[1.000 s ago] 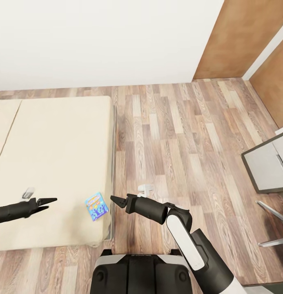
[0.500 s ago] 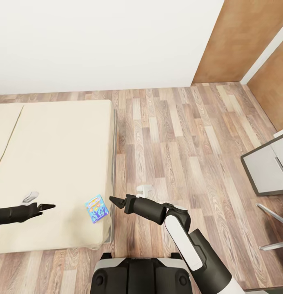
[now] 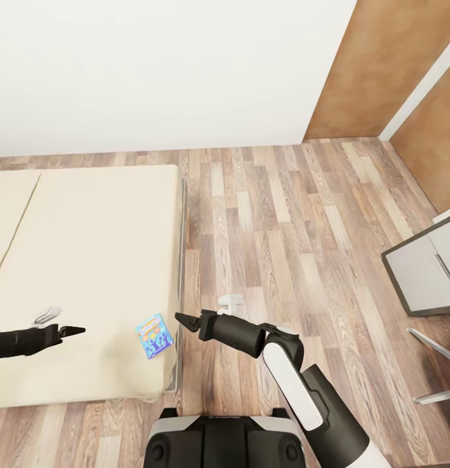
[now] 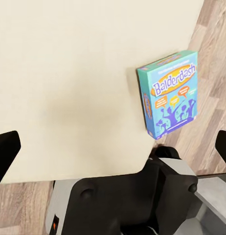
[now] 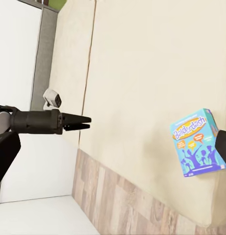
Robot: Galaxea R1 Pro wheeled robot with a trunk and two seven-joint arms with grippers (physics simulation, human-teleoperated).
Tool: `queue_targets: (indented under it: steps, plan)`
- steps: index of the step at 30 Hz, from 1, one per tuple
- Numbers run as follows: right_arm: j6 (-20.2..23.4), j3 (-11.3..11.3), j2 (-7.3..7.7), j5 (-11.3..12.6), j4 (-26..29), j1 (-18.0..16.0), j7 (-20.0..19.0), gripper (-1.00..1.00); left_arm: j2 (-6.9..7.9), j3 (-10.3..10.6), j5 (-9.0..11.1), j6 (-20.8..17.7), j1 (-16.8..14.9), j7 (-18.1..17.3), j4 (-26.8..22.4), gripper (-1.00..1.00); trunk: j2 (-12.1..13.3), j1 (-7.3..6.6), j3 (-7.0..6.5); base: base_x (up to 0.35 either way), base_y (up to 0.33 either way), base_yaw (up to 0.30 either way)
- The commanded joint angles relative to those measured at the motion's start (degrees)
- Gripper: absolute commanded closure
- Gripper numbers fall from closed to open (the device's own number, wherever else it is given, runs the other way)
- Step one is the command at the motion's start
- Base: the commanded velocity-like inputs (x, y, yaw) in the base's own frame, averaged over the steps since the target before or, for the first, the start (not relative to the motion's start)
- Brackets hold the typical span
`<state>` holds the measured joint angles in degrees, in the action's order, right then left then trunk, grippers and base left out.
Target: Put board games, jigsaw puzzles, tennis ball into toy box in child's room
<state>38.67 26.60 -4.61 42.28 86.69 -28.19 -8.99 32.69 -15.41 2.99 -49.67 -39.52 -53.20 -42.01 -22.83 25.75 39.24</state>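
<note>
Still early, by our reading: we see 1 board game (image 3: 153, 335), a teal "Balderdash" box, lying flat on the bed (image 3: 88, 260) near its right edge, close to the corner nearest us, and nothing is in hand. The toy box, the puzzles, the tennis ball and the other 2 games are not before us, so we cannot say how they stand; at least this box is left to carry.

Our left gripper (image 3: 74, 331) hangs over the mattress, well apart from the box, its jaws open around nothing. Our right gripper (image 3: 184, 319) hovers just off the bed's right edge, beside the box; its black tips at the wrist picture's sides suggest open, empty jaws.

The mattress is plain cream with a grey padded edge. Wood-plank floor (image 3: 283, 227) runs to a white wall (image 3: 153, 65); a grey-framed cabinet (image 3: 425, 270) stands at the right.
</note>
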Motion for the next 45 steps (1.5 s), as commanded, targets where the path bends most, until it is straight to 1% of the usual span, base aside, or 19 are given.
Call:
queue_targets:
  steps: [1, 6, 11, 18, 45]
  plan:
    - [0.27, -0.08, 0.04, -0.04, 0.01, -0.02, -0.17, -1.0, 0.01, -0.05, 0.3, -0.44, -0.01, -0.01, 0.0, -1.0, -0.08, 0.04, -0.03, 0.0, 0.0, 0.0]
    - [0.27, -0.23, 0.34, 0.23, 0.03, 0.15, -0.22, -1.0, 0.01, -0.04, 0.33, -0.27, 0.0, -0.05, 0.0, -1.0, -0.08, 0.04, -0.5, 0.0, 0.0, 0.0]
    - [0.27, -0.41, 0.44, 0.16, 0.05, 1.4, -0.24, -1.0, 0.01, -0.14, 0.39, -0.16, 0.0, -0.1, 0.0, -1.0, -0.08, 0.04, -0.97, 0.0, 0.0, 0.0]
    - [0.3, -1.46, 0.37, 0.06, 0.06, 2.11, -0.2, -1.0, 0.01, -0.22, 0.51, -0.09, 0.05, -0.29, 0.0, -1.0, -0.08, 0.04, -1.63, 0.0, 0.0, 0.0]
    - [0.27, -1.73, 0.3, -0.01, 0.5, 2.19, -0.15, -1.0, 0.01, -0.31, 0.53, 0.01, 0.06, -0.83, -0.12, -1.0, -0.08, 0.04, -4.18, 0.0, 0.0, 0.0]
